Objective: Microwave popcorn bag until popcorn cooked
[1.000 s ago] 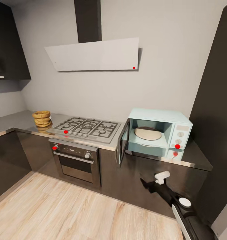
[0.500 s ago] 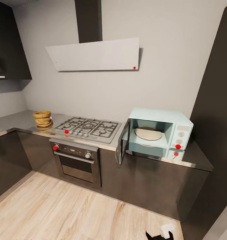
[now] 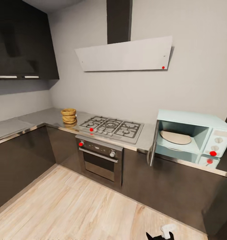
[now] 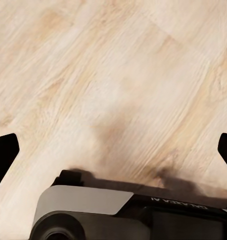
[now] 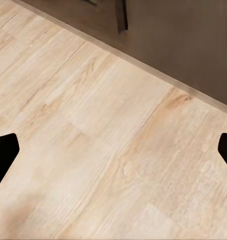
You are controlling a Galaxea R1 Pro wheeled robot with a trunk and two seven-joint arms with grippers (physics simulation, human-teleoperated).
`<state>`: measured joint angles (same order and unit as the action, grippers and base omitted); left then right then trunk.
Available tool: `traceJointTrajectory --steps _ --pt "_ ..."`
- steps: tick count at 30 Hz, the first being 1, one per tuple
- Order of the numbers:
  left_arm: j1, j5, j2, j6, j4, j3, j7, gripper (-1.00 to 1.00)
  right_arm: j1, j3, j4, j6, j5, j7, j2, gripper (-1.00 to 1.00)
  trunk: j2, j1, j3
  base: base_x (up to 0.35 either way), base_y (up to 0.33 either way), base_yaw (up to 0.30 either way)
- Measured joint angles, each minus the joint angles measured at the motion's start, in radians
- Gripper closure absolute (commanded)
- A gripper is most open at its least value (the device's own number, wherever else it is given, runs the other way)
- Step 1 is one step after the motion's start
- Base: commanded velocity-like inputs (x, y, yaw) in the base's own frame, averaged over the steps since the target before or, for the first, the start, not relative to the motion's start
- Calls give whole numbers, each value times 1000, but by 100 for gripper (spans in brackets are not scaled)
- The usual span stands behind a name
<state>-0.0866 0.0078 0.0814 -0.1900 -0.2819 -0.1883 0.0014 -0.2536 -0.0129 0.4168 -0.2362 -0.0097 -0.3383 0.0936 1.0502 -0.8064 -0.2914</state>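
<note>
My 2 grippers hang low over the wood floor (image 5: 118, 150), tucked down for driving. The left gripper (image 4: 113, 150) and the right gripper (image 5: 113, 150) both show fingertips spread wide, holding nothing. The popcorn bag (image 3: 69, 116) stands on the counter (image 3: 33, 118) left of the stove, well apart from the microwave (image 3: 193, 138) — its door stands open, ready for loading.

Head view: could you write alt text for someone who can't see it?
A tan popcorn bag stands on a steel countertop left of a gas hob. To the right, a pale-blue microwave sits with its door open.
</note>
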Motion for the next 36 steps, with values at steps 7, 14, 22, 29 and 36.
traceJointTrajectory --steps 7,14,22,29,36 --pt "0 0 -2 0 0 0 0 -100 1 6 4 -3 0 1 6 -100 0 0 0 93 350 17" --pt "0 -1 -3 0 0 0 0 -100 -1 8 7 -3 -1 1 11 -100 0 0 0 152 350 0" --pt "0 -1 -2 0 0 0 0 -100 -1 8 8 -3 -1 1 11 -100 0 0 0 138 350 0" --pt "0 -1 -1 0 0 2 0 -100 0 7 7 -3 -1 1 10 -100 0 0 0 9 350 0" --pt "0 -2 -1 0 0 2 0 -100 0 7 7 -3 -1 1 9 -100 0 0 0 46 350 0"
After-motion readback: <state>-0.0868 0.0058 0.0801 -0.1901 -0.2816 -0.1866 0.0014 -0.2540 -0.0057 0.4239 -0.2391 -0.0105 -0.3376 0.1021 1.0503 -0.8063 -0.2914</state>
